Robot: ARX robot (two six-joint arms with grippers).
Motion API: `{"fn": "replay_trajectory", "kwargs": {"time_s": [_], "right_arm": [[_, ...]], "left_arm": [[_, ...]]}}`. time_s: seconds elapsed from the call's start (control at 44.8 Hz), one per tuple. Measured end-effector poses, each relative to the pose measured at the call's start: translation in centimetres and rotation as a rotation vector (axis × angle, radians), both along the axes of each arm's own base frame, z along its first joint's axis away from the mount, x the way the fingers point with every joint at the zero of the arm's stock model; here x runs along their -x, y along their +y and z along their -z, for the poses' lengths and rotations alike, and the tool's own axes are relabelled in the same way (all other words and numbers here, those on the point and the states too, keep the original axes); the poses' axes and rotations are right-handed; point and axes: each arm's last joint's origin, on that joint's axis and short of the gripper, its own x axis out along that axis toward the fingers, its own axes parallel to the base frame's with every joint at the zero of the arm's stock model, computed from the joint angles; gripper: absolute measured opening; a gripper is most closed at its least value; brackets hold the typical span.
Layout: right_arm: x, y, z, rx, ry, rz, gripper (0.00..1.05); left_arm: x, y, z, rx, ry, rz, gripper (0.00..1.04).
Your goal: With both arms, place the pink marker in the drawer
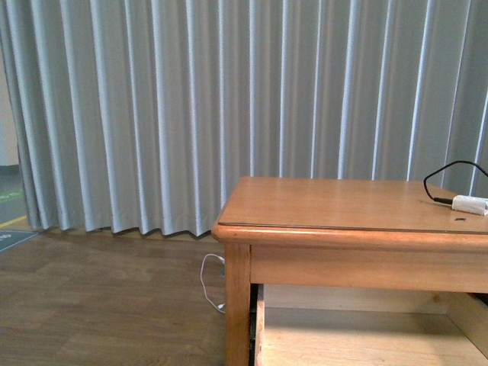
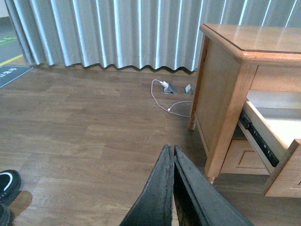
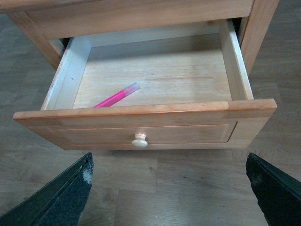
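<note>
Lying inside open drawer: pink marker; right claw spread wide.

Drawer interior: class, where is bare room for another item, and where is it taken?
Bare: the drawer bottom along the back wall, and from the pink marker across to the farther side wall. Taken: the front corner where the marker lies slanted.

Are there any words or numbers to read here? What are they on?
Floor sign: white marks on it, too blurred to read.
Pink marker: no writing shows.
Drawer: no writing shows.
No readable text anywhere else.
</note>
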Motion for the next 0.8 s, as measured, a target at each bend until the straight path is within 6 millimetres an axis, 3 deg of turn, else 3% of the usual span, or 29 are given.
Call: {"fn": "replay_trajectory", "kwargs": {"time_s": [0.089,0.156,0.312,0.379,0.513,0.804], "right_arm": [[-0.2,0.0,0.0,0.135,-0.122,0.116,0.96],[-0.3,-0.1,0.1,0.171,-0.108,0.139,0.96],[-1.3,-0.2,3.2,0.241,0.134,0.039,0.96],[-1.7,-0.2,4.3,0.25,0.175,0.008,0.96],[-3.9,-0.4,6.9,0.26,0.204,-0.01,0.96],[-7.5,0.2,11.7,0.262,0.128,-0.013,0.96]], "left_arm": [[0.0,0.0,0.0,0.0,0.0,0.0,0.21],[0.0,0.0,0.0,0.0,0.0,0.0,0.31],[0.0,0.0,0.0,0.0,0.0,0.0,0.62],[0.0,0.0,0.0,0.0,0.0,0.0,0.71],[0.0,0.0,0.0,-0.001,0.0,0.0,1.0],[0.0,0.0,0.0,-0.001,-0.001,0.0,0.98]]}}
